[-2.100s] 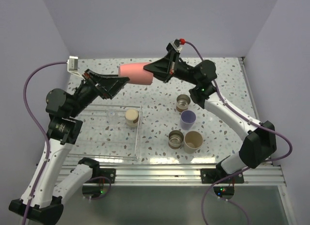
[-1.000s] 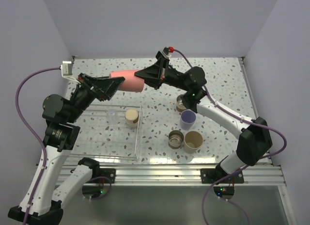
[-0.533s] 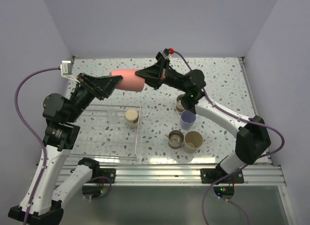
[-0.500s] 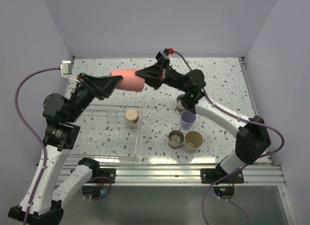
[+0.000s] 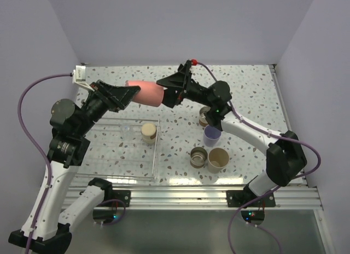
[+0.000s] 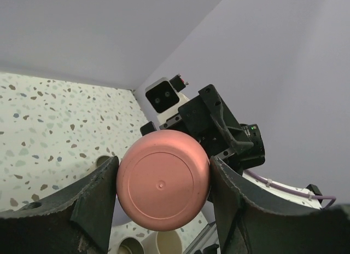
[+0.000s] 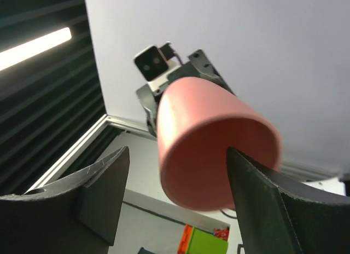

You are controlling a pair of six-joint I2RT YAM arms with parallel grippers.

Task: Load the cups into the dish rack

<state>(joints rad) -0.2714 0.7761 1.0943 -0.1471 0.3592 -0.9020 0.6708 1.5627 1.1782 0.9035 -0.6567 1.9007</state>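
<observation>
**Coral cup held in mid-air between the two arms**

The coral cup (image 5: 145, 93) lies on its side in the air above the back of the counter (image 5: 251, 95), beyond the dish rack (image 5: 157, 153). The left jaws are clenched on its closed base end, one finger pressed to each side in the left wrist view. The right jaws face its open mouth and stand spread. One finger is plainly clear of the rim; the other overlaps it in the right wrist view, and I cannot tell whether it touches.

In the rack a cream cup (image 5: 149, 132) stands near the right wall, with what looks like a clear cup (image 5: 127, 129) just beside it. On the counter to the right stand a metallic cup (image 5: 206, 116) and a lavender cup (image 5: 211, 134). Nearer the arms, a second metallic cup (image 5: 198, 156) stands just beside a beige cup (image 5: 218, 159).
</observation>
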